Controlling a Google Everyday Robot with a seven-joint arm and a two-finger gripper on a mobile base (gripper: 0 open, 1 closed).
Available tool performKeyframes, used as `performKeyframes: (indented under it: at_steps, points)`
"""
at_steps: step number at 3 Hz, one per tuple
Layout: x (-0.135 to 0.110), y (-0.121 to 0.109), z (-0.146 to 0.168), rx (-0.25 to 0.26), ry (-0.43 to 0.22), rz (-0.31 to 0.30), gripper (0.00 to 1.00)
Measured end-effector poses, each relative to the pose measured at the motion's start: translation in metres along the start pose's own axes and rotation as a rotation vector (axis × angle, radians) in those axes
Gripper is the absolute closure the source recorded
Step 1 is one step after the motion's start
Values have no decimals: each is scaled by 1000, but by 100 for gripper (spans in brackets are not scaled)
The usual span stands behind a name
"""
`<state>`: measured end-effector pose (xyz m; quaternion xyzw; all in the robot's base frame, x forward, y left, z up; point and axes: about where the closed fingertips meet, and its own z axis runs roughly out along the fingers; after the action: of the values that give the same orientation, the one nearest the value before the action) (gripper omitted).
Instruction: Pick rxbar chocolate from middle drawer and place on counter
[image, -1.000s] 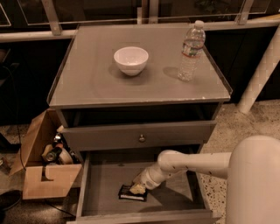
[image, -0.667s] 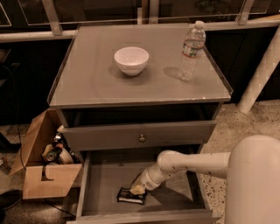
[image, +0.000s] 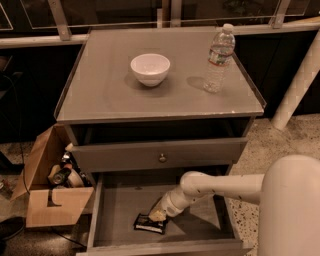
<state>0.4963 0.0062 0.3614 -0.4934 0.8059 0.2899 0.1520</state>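
One small flat bar is all I'm after: the rxbar chocolate (image: 148, 224) lies on the plain grey floor of the middle drawer (image: 117, 207), near its front, in a black wrapper with pale lettering. My hand (image: 158, 215) is down at the bar's right end, touching it or just above. The hand is shut, but I cannot tell whether it has hold.

I judge the bar light and slightly bendy. Its film wrapper looks slick on that smooth floor, so it may skid rather than lift. I'd take it across the narrow width, on the firm body and not the crimped ends.

Above, the table (image: 107, 97) is smooth, flat and thin-rimmed. It carries a glossy white bowl (image: 150, 69) and a clear plastic water bottle (image: 219, 60).
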Motion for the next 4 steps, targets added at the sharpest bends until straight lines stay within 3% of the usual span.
performKeyframes:
  at_steps: [3,4]
  points:
    - [-49,36,-90,-73,-47,79,100]
    - [-49,36,-90,-73,-46,80,100]
